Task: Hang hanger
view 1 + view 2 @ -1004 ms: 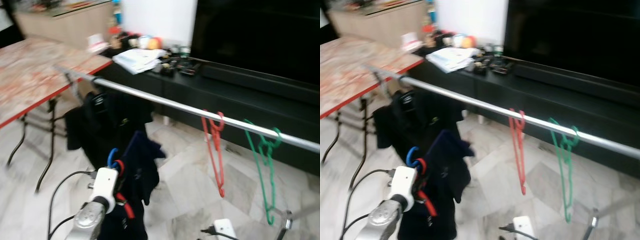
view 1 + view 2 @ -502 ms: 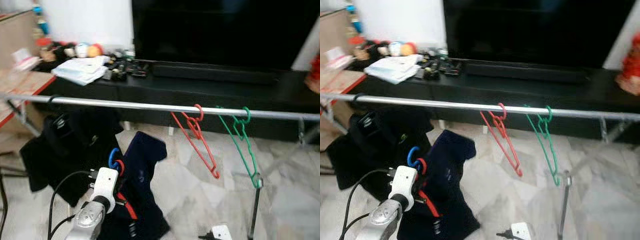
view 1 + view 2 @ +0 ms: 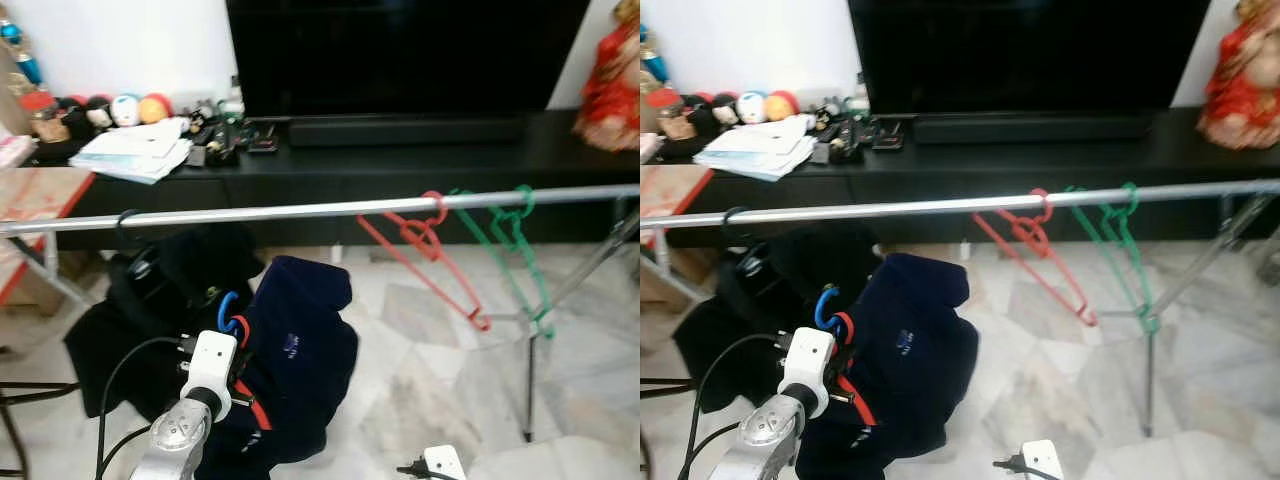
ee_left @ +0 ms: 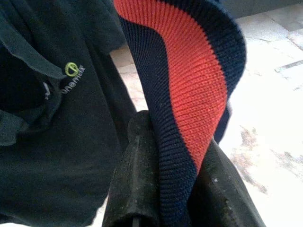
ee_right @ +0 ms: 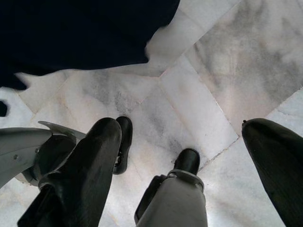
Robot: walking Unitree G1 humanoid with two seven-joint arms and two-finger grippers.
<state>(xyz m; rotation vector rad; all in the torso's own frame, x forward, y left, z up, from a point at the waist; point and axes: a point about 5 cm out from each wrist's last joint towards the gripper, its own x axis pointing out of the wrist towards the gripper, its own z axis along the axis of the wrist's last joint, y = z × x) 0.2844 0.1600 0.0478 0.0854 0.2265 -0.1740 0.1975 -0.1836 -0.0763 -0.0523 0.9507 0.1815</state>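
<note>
My left gripper (image 4: 176, 158) is shut on a navy sweater (image 3: 295, 360) with an orange-red knit band (image 4: 194, 80); the knit lies between its black fingers (image 4: 135, 175). A blue hanger hook (image 3: 226, 308) and the sweater's red band show just above my left wrist (image 3: 208, 362). The sweater hangs below and in front of the silver rail (image 3: 300, 211). On the rail hang a red hanger (image 3: 425, 255), a green hanger (image 3: 515, 245) and, at the left, a black garment (image 3: 165, 285). My right gripper (image 5: 184, 137) hangs low over the marble floor, open, holding nothing.
Behind the rail runs a low black TV cabinet (image 3: 400, 160) with a large dark screen (image 3: 400, 50), papers and small toys. A red-edged table (image 3: 40, 190) stands at the left. The rail's stand leg (image 3: 530, 380) is at the right. My own feet (image 5: 187, 163) show on the floor.
The camera has swung to the right, so the rail now lies level across the view and the table has slid off to the left. My left arm keeps its hold on the sweater.
</note>
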